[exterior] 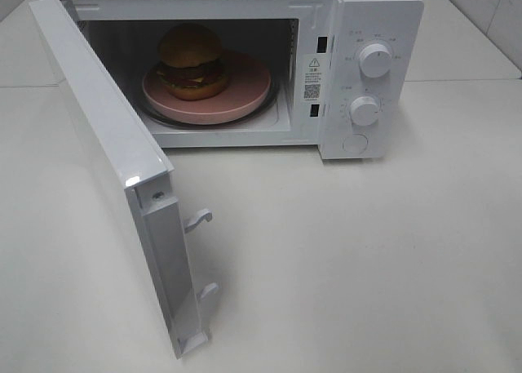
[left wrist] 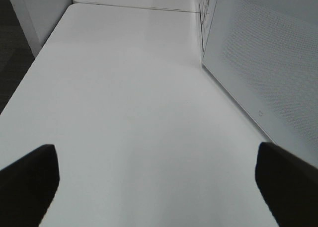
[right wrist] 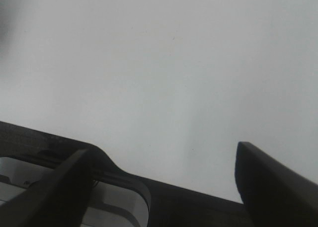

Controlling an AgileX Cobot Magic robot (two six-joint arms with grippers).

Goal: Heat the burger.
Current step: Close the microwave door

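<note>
White tabletop (exterior: 367,267) with a microwave (exterior: 379,14), its door (exterior: 98,136) swung wide and the burger (exterior: 192,60) on a pink plate (exterior: 249,91) inside; left gripper (left wrist: 159,187) and right gripper (right wrist: 164,187) are both wide-fingered and empty, so pushing the door shut looks like the next move.

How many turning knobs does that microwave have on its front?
2. The upper knob and the lower knob sit one above the other on the microwave control panel. A flat round button below them is not counted.
</note>
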